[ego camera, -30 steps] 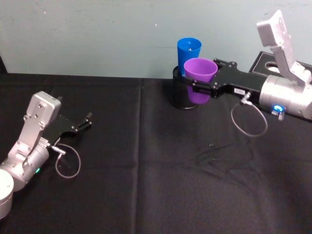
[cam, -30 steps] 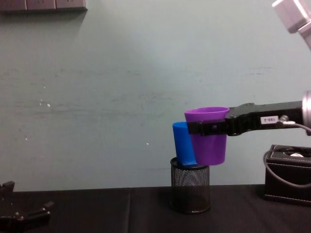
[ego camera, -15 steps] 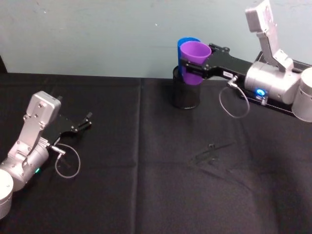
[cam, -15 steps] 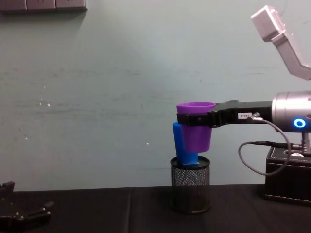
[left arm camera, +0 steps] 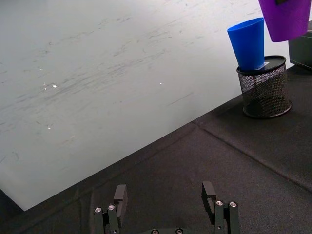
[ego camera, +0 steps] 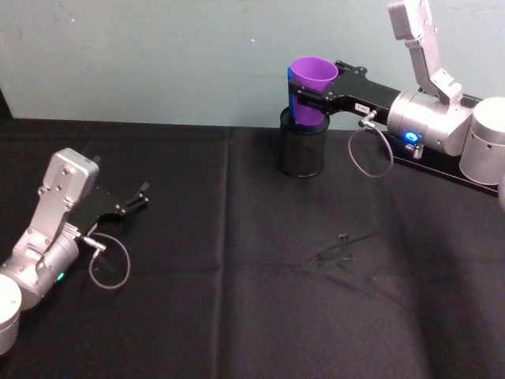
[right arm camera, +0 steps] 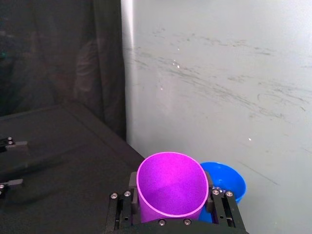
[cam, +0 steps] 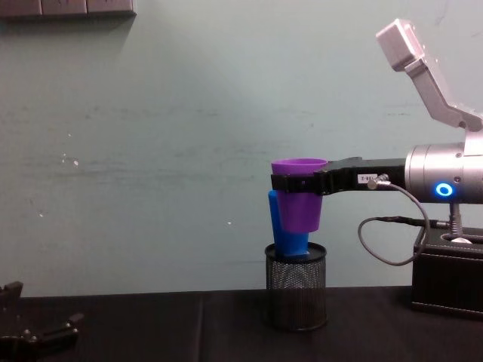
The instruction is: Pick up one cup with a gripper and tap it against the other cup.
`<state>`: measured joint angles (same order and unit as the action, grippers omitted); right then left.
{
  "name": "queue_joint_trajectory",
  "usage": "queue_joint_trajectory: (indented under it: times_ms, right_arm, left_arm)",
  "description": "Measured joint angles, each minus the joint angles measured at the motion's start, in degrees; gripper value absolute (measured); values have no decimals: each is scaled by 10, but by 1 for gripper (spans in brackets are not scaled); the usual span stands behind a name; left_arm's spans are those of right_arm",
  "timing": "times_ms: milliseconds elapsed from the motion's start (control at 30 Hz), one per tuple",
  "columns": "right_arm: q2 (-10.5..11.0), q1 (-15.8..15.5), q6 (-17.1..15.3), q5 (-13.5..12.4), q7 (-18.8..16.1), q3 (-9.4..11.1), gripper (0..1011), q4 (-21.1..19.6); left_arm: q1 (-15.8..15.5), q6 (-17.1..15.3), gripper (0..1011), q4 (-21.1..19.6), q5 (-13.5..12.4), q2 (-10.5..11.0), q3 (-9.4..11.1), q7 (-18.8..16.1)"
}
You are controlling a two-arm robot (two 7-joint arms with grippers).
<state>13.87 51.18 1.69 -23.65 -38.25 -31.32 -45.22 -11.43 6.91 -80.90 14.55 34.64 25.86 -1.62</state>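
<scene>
Silver cylindrical arms (ego camera: 432, 126), slim black right gripper (ego camera: 306, 99), small white label (cam: 367, 179), glowing blue ring (cam: 442, 189), looping grey cable (cam: 361, 238)

Purple tapered cup (ego camera: 313, 79) hanging upright in the air, being clamped below its rim by the right gripper (cam: 298, 183), close beside blue cup (cam: 281, 234) standing on top of a black mesh holder (cam: 296, 298)

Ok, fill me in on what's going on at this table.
The right hand is shut on the purple cup and holds it in the air right next to the blue cup, which stands on top of a black mesh holder at the back of the table. Whether the two cups touch cannot be told. The left hand lies open and idle on the table's left side.
</scene>
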Motion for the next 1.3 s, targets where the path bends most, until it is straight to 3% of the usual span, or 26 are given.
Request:
queue_joint_trajectory:
  times_ms: [467,1300]
  right_arm:
    - [-29,29,35,21,-7,15,735,71]
    - [-49,45,67,45,-23,43,735,119]
  left_arm:
    - [0,0,1005,0,0,0,0,0]
    - [0,0,1005,0,0,0,0,0]
